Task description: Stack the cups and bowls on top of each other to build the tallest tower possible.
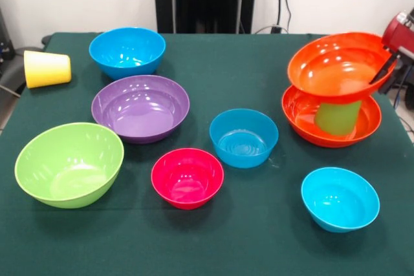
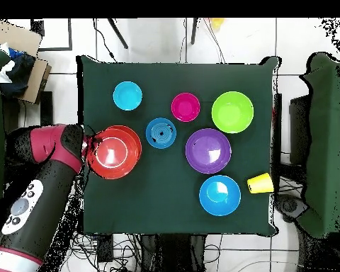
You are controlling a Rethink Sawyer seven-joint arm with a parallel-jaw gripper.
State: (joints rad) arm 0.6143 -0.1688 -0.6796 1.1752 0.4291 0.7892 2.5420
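Tower [image 1: 335,92] sits at table [image 1: 259,237] right side in front view: lower orange bowl [image 1: 304,117] upright on the cloth, light green cup [image 1: 337,117] standing inverted inside it, upper orange bowl [image 1: 326,63] resting on the cup, tilted w/ its right rim higher. Gripper [image 1: 386,68] reaches in from the right edge; one dark finger lies inside the upper bowl at its right rim, looks like it's pinching the rim but can't tell how far the pincer is open or if it really has hold. Overhead: arm [image 2: 38,188] comes from lower left, wrist right at the orange stack's edge [image 2: 115,151]. Rest are loose, none stacked. Front view: blue bowl [image 1: 127,51] far left, yellow cup [image 1: 46,68] on its side near the left table edge, purple bowl [image 1: 140,107] just in front of the blue one, lime green bowl [image 1: 69,163] near left, pink-red bowl [image 1: 187,177] center front, 2nd blue bowl [image 1: 243,137] center, just beside the lower orange bowl, small cyan bowl [image 1: 339,198] near right, in front of the tower. All loose bowls upright, apart from each other.
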